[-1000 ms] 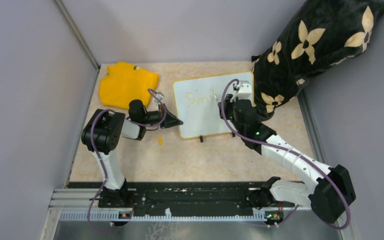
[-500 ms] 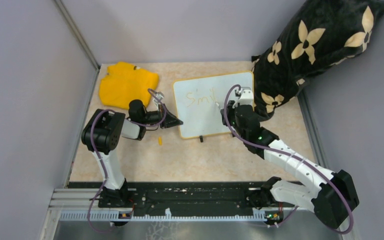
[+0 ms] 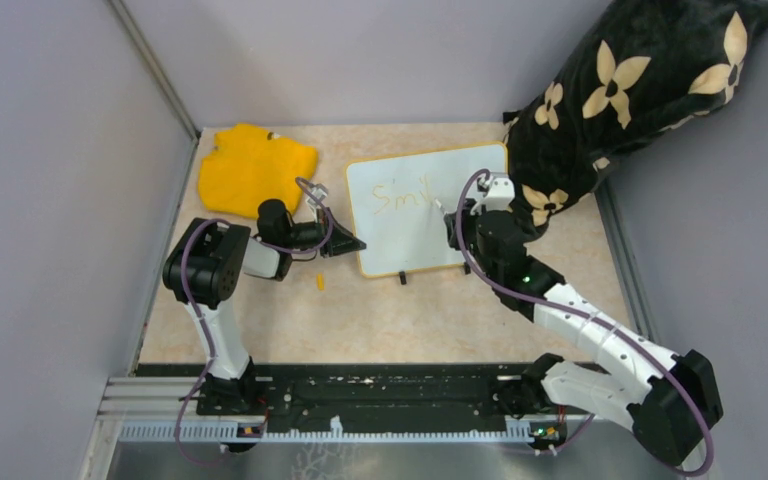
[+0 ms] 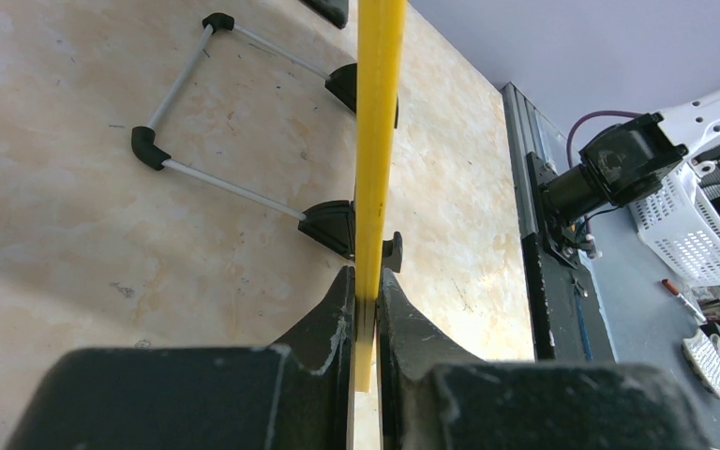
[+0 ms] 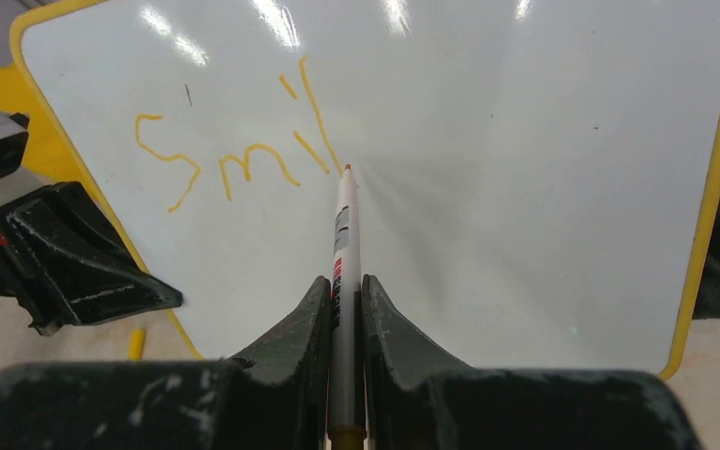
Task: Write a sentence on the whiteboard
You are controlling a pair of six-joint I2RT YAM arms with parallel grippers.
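The whiteboard [image 3: 400, 240] stands tilted at mid-table, white with a yellow rim [image 4: 376, 141]. My left gripper [image 3: 352, 243] is shut on its left edge; in the left wrist view its jaws [image 4: 366, 278] pinch the rim edge-on. My right gripper [image 5: 345, 279] is shut on a slim white marker [image 5: 343, 230], whose orange tip is just off the board beside the foot of the last stroke. The sentence [image 5: 234, 169] reads "Smil" in yellow-orange, and it also shows on the board's upper half [image 3: 403, 196]. From above, the right gripper [image 3: 457, 213] hovers over the board's right half.
A yellow cloth [image 3: 255, 165] lies at the back left. A black floral cushion [image 3: 630, 90] leans at the back right, close to the board's right edge. A small yellow marker cap [image 3: 320, 282] lies on the table left of the board's black clip feet [image 4: 333, 225].
My right gripper has slid rightward and slightly down across the board with the marker, adding the "l" stroke after "Smi". The left gripper has held still.
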